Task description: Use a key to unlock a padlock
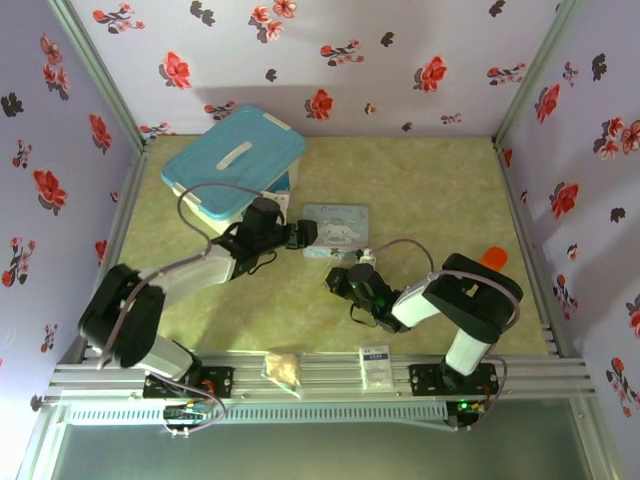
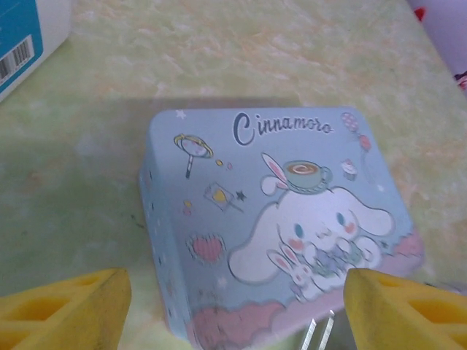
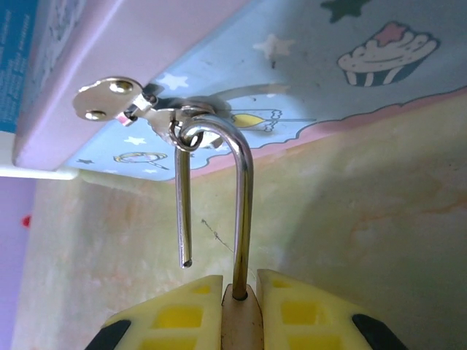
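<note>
Clamping the padlock (image 3: 240,321) body, the right gripper (image 3: 239,278) sits directly beneath its open shackle (image 3: 244,189), hooked through the tin (image 3: 350,95) clasp (image 3: 146,109) ahead; the left gripper (image 2: 237,295) gapes before the tin

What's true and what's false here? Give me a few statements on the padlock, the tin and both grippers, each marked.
1. The right gripper is shut on the padlock body. True.
2. The shackle is locked shut. False: one leg hangs free of the body.
3. The shackle is hooked through a ring on the clasp of the tin. True.
4. The left gripper clamps the tin. False: it is open, its fingers wide apart.
5. The tin's lid is plain white. False: it is pale blue with a cartoon character.
</note>
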Robot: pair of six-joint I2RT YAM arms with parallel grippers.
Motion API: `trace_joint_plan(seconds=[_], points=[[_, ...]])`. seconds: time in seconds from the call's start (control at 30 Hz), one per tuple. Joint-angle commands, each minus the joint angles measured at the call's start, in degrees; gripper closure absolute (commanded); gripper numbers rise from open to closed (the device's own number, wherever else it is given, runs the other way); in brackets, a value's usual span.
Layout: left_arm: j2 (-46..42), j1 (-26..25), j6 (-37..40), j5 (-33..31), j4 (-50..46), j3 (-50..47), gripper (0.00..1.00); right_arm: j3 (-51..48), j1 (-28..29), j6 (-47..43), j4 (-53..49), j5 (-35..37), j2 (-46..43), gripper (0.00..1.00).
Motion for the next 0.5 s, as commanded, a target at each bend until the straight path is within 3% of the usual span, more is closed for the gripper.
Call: trace_joint_plan(seconds=[0.0,0.33,0.47], points=[[5.35,-0.3,3.98,-2.41,-1.38,3.75,0.23,-2.77,-1.2,3.52,1.32,-1.36,5.38,0.99],[12.46,-1.67,5.3,-6.96,-6.17,6.47,0.24,-4.33,-1.26,11.97,26.17,2.7,19.65,1.0],[12.67,-1.66,5.2,-7.59,-5.28,4.55,0.3,-4.5,-0.95,14.06,28.95,6.09,22.08,1.0]])
